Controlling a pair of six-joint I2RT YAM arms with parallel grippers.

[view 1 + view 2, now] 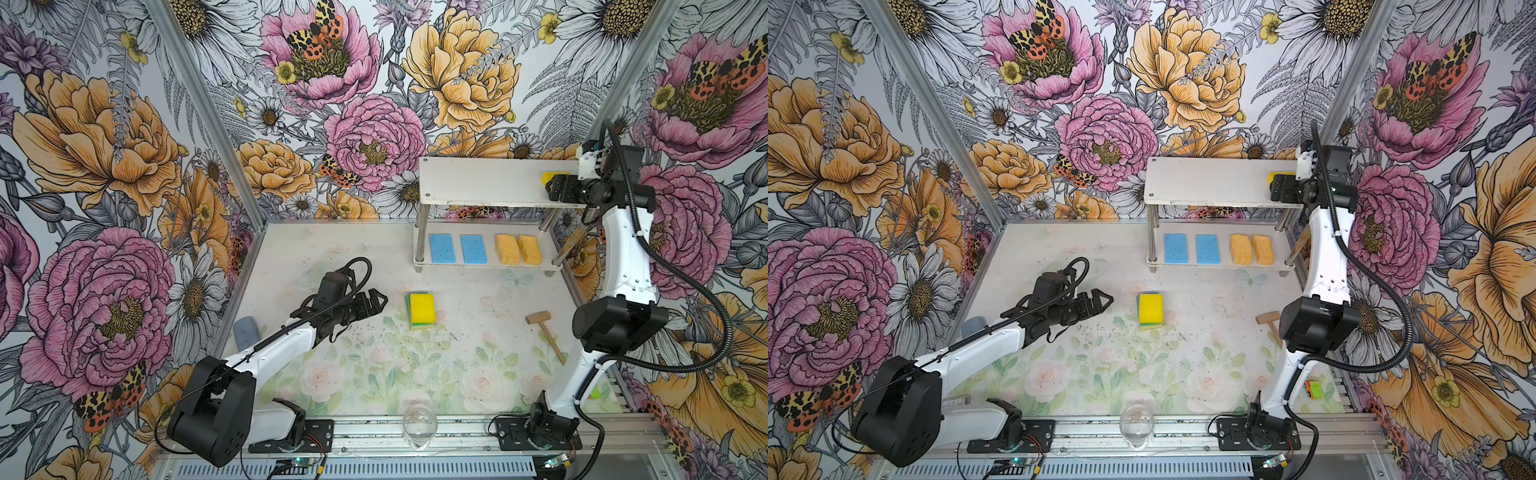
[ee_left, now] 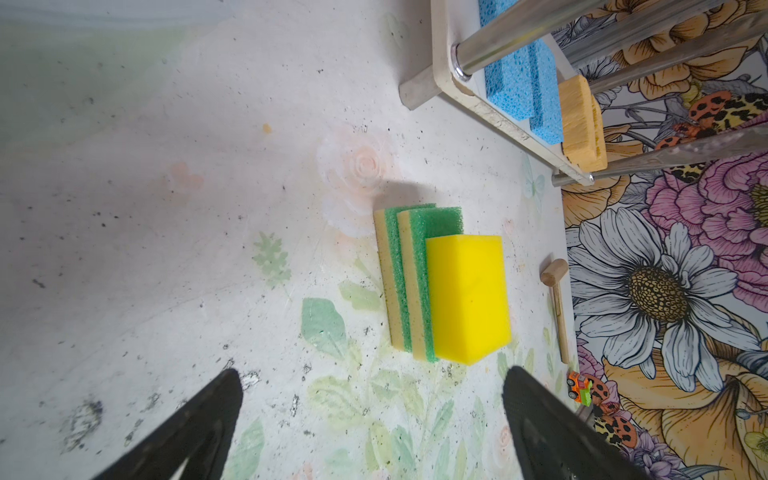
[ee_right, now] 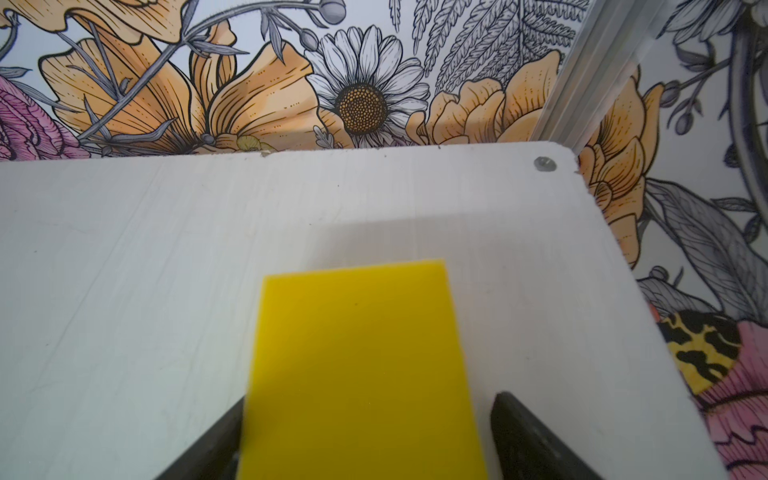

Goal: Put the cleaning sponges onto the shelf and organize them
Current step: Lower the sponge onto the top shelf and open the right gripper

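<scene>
I am watching the right gripper standing spread around the bright yellow sponge. One finger is clear of it and the other is at its edge. The sponge is lying flat on the top board of the shelf, near its right end. I am judging this the release: lifting straight up and back should avoid dragging the soft block.

The left gripper is hanging open and empty before the table pile, where a second yellow sponge is lying atop two green-topped sponges. Beyond, the blue sponges and the porous orange-yellow sponges are sitting paired on the lower board.
</scene>
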